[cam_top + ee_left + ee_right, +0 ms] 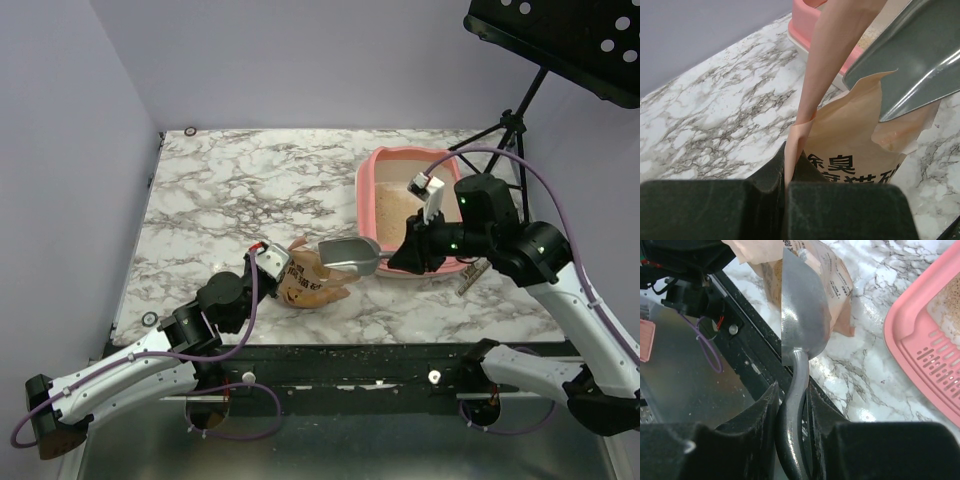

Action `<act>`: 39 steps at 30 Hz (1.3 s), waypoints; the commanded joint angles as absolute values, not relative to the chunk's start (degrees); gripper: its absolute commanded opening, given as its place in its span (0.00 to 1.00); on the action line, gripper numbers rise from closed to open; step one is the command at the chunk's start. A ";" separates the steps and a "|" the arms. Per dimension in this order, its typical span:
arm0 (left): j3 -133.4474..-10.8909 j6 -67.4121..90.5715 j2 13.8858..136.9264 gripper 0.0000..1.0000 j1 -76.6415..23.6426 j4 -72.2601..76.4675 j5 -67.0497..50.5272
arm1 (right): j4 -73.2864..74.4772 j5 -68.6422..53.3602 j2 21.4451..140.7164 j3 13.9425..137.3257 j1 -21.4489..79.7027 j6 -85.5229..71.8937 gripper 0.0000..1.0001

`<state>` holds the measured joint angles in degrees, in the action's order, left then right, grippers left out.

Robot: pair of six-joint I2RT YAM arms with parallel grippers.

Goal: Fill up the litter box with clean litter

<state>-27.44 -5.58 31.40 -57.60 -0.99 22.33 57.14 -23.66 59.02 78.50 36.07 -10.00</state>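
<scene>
The left gripper [786, 167] pinched the paper bag's [850, 145] torn lip, likely to keep its mouth open. The right gripper [792, 400] clamped the metal scoop's [802, 315] handle, bowl at that mouth. Right of centre, the litter box [395, 153] held some litter [393, 212].

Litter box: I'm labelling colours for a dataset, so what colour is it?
The litter box is pink, seen best in the top external view.

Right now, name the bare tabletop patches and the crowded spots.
Bare marble: the wide stretch left of the litter box, behind the bag, to the left edge. Crowded: front centre, where bag, scoop and right gripper bunch.
</scene>
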 commanded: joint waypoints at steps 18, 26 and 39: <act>-30.15 -5.80 30.15 0.00 -57.57 2.29 23.11 | 57.83 -18.29 77.77 83.22 46.14 -3.95 0.00; -30.32 -5.71 29.62 0.00 -57.48 1.85 23.12 | 56.43 -13.62 86.48 84.91 46.14 -12.56 0.00; -30.50 -5.45 28.74 0.00 -57.48 1.41 22.85 | 39.75 -27.40 95.01 73.58 46.14 -19.33 0.00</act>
<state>-27.53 -5.54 30.28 -57.60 -2.72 21.82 46.72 -22.33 91.15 79.35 46.00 -16.32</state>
